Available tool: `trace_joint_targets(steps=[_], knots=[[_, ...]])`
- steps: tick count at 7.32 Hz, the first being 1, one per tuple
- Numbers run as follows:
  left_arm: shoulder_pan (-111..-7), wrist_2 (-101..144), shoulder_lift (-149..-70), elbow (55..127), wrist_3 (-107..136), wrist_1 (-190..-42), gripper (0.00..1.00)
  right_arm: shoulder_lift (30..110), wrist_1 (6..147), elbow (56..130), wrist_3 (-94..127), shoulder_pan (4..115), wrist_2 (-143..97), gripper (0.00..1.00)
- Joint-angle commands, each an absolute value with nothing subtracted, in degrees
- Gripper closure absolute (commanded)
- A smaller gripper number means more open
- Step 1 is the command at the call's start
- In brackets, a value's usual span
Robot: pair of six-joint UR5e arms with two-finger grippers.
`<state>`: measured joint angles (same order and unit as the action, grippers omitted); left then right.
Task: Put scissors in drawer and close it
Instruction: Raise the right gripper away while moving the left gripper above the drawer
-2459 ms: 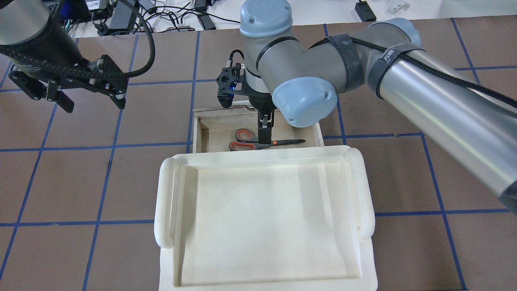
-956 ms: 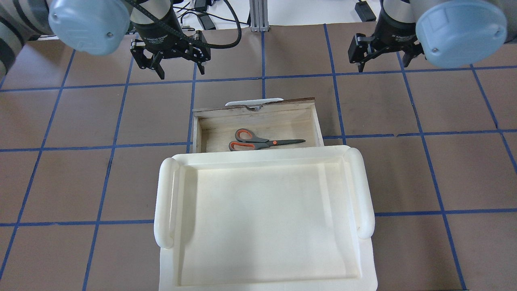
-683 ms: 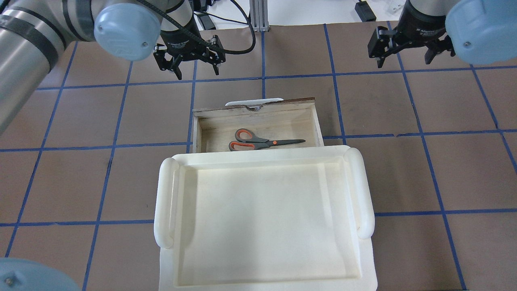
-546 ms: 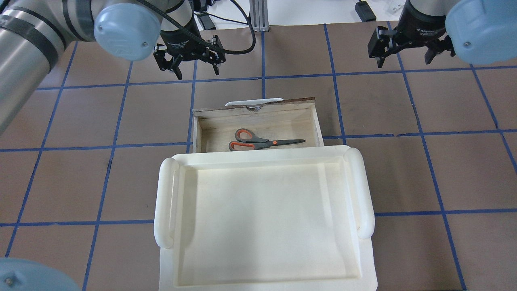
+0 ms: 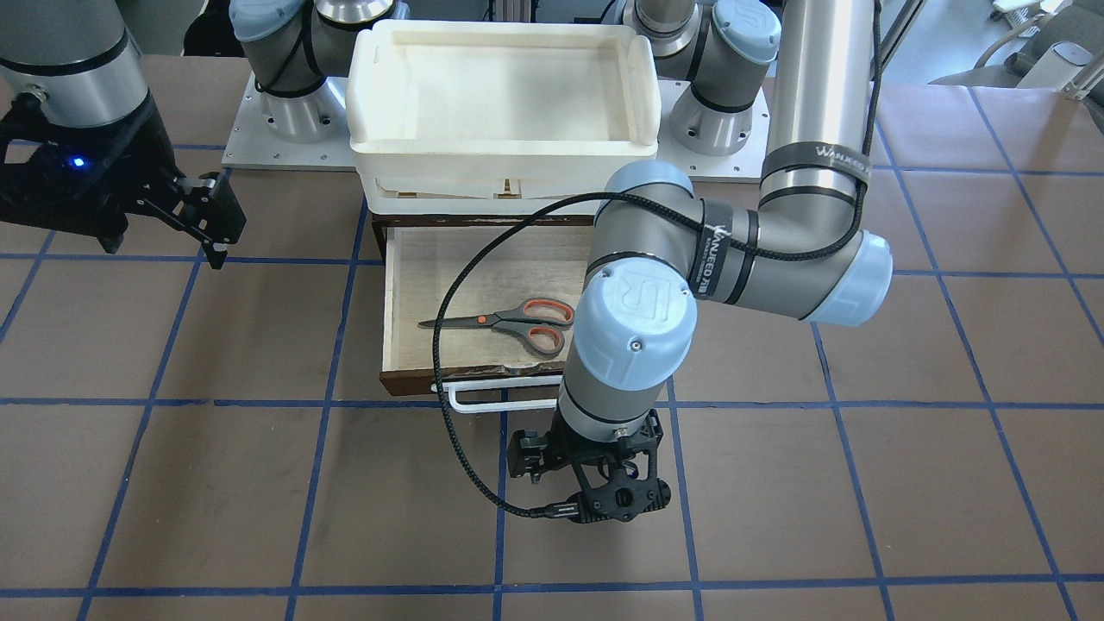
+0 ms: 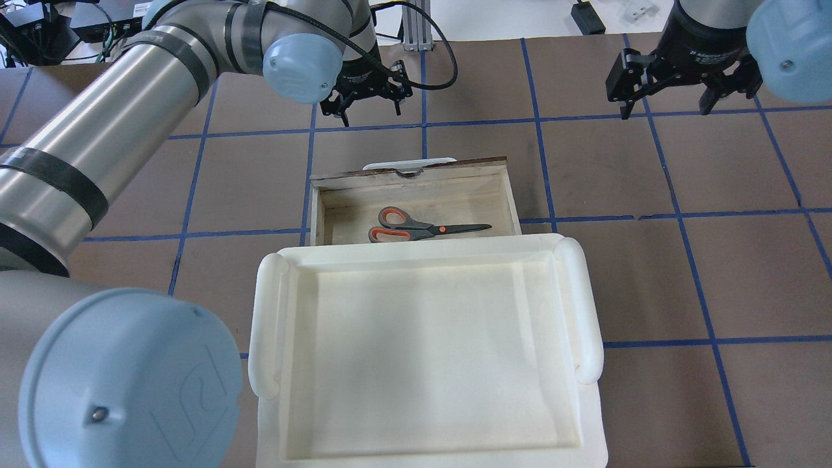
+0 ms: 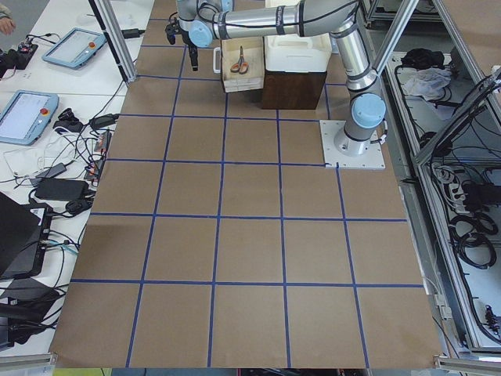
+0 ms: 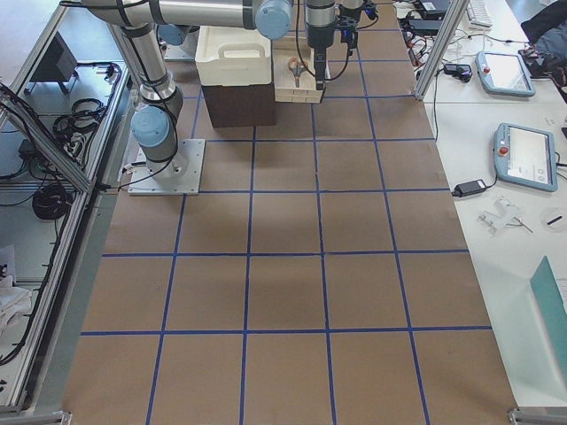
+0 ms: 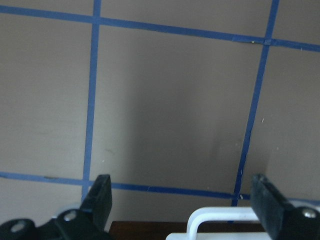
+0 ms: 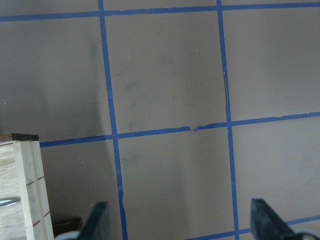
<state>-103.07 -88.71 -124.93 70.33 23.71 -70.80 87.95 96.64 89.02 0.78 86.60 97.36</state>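
The scissors (image 6: 426, 228) lie flat inside the drawer (image 6: 416, 188), so that half looks done, but the drawer stands pulled out, not yet pushed shut. The left gripper (image 6: 369, 116) hovers just beyond the white bar handle (image 6: 409, 164), fingers apart and empty (how high, I can't quite judge), while the right gripper (image 6: 665, 112) hangs well aside, fingers likewise apart, holding nothing.

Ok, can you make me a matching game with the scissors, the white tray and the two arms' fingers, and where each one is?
Things:
1 scissors
2 tray
3 left fingers
4 right fingers

Places:
A open, off to the side of the drawer
B lying in the open drawer
C open, just past the drawer's handle
D stacked above the drawer

Pairs: 1-B, 2-D, 3-C, 4-A.
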Motion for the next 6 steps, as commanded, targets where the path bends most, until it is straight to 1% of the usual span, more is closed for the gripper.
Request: trace_joint_targets(steps=[1,3,6], knots=[[-104.76,-88.59,-127.43,70.14,24.43,-69.26,0.0,86.75,97.03,88.77,0.88,86.75,97.03,0.0],[-107.47,-88.33,-128.84,70.14,24.35,-69.26,0.0,86.92,96.42,89.03,4.65,87.01,97.21,0.0],[-107.58,-85.78,-130.43,70.14,20.49,-70.4,0.0,87.45,94.23,89.03,4.57,88.49,96.6,0.0]])
